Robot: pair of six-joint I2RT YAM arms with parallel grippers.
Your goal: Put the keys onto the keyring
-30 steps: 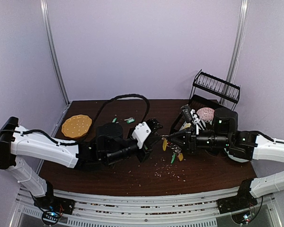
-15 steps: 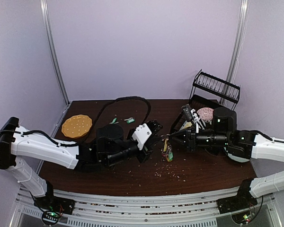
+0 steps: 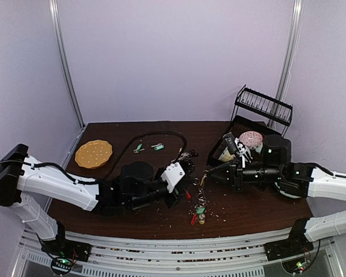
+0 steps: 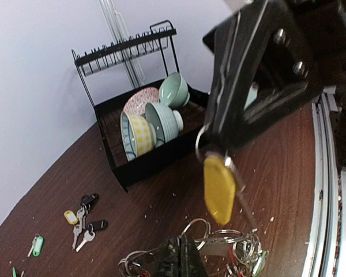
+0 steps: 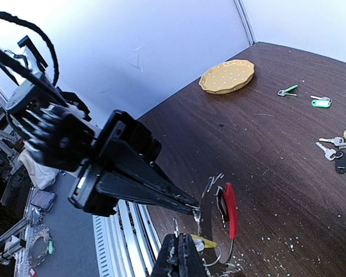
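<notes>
Two claws meet nose to nose above the dark bench [image 3: 259, 210]. The right claw [image 5: 177, 254], pinched fully closed, dangles a yellow-tagged key [image 4: 219, 187] by the small wire loop at its head. The left claw [image 4: 179, 257], closed just as tight, appears to grip a silver strand of the keyring [image 5: 229, 210] just beside its red arc. More tagged keys [image 3: 199, 214], red and green among them, bunch below the two claws in the overhead view; whether they hang or lie on the bench cannot be told. Green-tagged keys [image 3: 157, 146] lie loose toward the far side. A small bunch of black-tagged keys [image 4: 86, 213] sits to the left of the dish rack [image 4: 127, 167] with its bowls.

Each key looks light, stiff and slick, likely to twist or slide out of a hard pinch on bare metal. The plastic tag or the flat head offers the surer hold, and it leaves the loop free for threading. The keyring seems the harder partner: its beaded chain part should sag and swing, and its red arc looks stiffer. A grip close to the open end, on the firmer stretch, would probably steady it best. With both pieces dangling, a small sway could carry the loop past the ring's end.
</notes>
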